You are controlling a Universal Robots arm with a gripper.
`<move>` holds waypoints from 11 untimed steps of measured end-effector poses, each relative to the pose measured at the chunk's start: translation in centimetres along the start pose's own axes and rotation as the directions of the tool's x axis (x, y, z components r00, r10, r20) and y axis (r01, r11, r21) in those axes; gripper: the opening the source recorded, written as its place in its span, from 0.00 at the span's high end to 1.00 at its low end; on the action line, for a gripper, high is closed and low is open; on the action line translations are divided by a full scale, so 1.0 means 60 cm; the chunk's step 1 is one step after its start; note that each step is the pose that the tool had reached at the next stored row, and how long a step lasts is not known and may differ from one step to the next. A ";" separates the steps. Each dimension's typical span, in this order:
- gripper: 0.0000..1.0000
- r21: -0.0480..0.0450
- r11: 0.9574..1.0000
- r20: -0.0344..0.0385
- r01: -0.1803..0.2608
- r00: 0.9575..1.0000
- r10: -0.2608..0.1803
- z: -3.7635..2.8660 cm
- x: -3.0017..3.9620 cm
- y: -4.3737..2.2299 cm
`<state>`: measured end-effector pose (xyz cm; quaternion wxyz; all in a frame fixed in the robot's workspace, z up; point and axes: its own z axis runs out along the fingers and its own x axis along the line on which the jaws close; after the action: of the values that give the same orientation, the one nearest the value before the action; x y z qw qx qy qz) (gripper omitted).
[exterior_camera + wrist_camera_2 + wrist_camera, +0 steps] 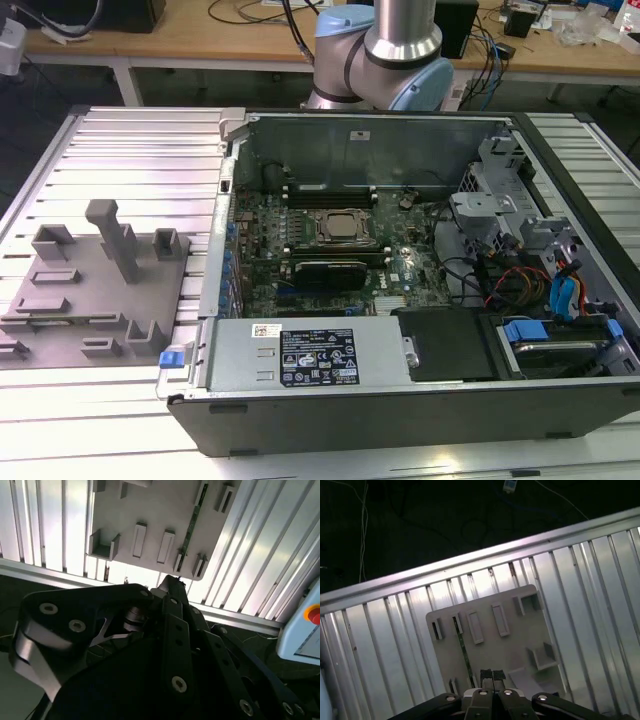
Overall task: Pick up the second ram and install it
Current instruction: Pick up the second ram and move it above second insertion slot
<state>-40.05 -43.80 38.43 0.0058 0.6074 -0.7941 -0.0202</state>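
Approach stage — the gripper (491,675), fingertips apparently pressed together and empty, is held above the grey fixture plate (516,649), where the second ram (464,655) stands edgewise in its slot; grasping calls for parted fingers.

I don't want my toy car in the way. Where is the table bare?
The table is bare between the fixture and its far edge, in the strip in front of the case, and at the exterior view's right of the case. It is crowded on the fixture, with blocks and the ram, and inside the case, with cables.
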 end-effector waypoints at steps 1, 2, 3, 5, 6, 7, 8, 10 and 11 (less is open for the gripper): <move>0.89 0.000 1.000 0.000 0.009 1.000 -0.009 0.000 0.000 0.000; 0.89 0.000 1.000 -0.001 0.020 1.000 -0.020 0.000 0.000 0.000; 0.89 -0.001 0.999 -0.001 0.032 0.999 -0.032 0.000 0.000 0.000; 0.89 -0.001 0.999 -0.002 0.045 0.999 -0.045 0.000 0.000 0.000; 0.89 -0.001 0.998 -0.002 0.056 0.998 -0.056 0.000 0.000 0.000; 0.89 -0.001 0.998 -0.002 0.063 0.998 -0.063 0.000 0.000 0.000; 0.89 -0.001 0.998 -0.003 0.067 0.998 -0.067 0.000 0.000 0.000; 0.89 -0.001 0.997 -0.003 0.078 0.997 -0.078 0.000 0.000 0.000; 0.89 -0.002 0.994 -0.004 0.106 0.994 -0.106 0.000 0.000 0.000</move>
<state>-40.05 -43.81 38.43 0.0069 0.6488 -0.7607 -0.0199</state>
